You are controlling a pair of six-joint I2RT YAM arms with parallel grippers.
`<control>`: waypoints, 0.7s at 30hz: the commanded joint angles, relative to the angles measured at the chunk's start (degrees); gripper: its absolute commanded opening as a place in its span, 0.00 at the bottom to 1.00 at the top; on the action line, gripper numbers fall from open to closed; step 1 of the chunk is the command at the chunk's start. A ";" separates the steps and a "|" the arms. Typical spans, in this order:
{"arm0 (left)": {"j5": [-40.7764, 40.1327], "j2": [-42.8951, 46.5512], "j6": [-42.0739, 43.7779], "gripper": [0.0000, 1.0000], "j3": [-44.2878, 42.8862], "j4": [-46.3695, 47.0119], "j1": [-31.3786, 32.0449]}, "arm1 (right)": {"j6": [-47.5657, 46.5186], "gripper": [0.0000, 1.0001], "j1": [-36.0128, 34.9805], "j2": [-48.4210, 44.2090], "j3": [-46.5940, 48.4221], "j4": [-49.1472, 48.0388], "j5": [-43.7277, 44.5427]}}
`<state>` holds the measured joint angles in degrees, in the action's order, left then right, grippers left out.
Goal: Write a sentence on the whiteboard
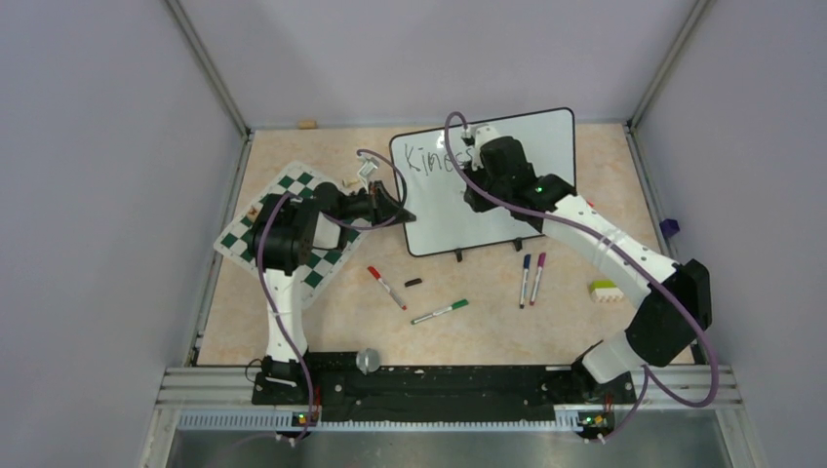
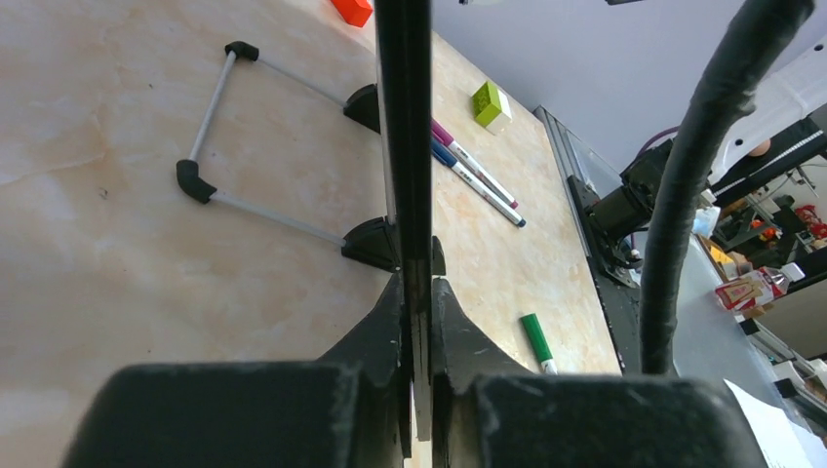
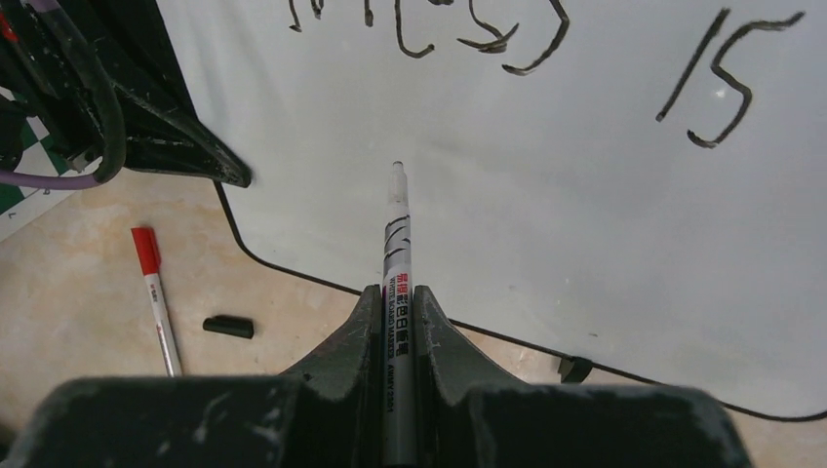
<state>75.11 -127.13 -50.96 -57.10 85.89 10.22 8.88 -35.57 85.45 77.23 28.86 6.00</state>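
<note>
Right gripper (image 3: 396,317) clamped on a slim marker (image 3: 397,255)
The whiteboard (image 3: 546,234) ahead (judged light, stiff, slippery) is pinched at its edge by the left gripper (image 2: 417,307)

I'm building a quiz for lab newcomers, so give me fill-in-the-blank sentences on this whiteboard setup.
1. The left gripper is shut on the edge of the ____.
2. The right gripper holds an uncapped ____.
3. The loose black cap lies beside a spare pen whose cap is ____.
Missing words: whiteboard; marker; red.
</note>
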 commanded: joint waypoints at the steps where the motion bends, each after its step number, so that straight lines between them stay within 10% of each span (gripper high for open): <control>1: 1.12 3.49 3.47 0.00 1.00 6.93 0.33 | -1.77 0.00 -1.54 0.12 0.14 -2.54 0.54; 21: 1.11 2.81 2.52 0.00 -0.37 6.88 0.59 | -3.15 0.00 -2.70 -1.17 -3.12 -3.85 1.27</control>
<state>74.61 -126.26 -51.77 -56.40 84.88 10.31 6.90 -37.17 85.69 73.76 27.42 6.44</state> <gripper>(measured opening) 0.074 0.088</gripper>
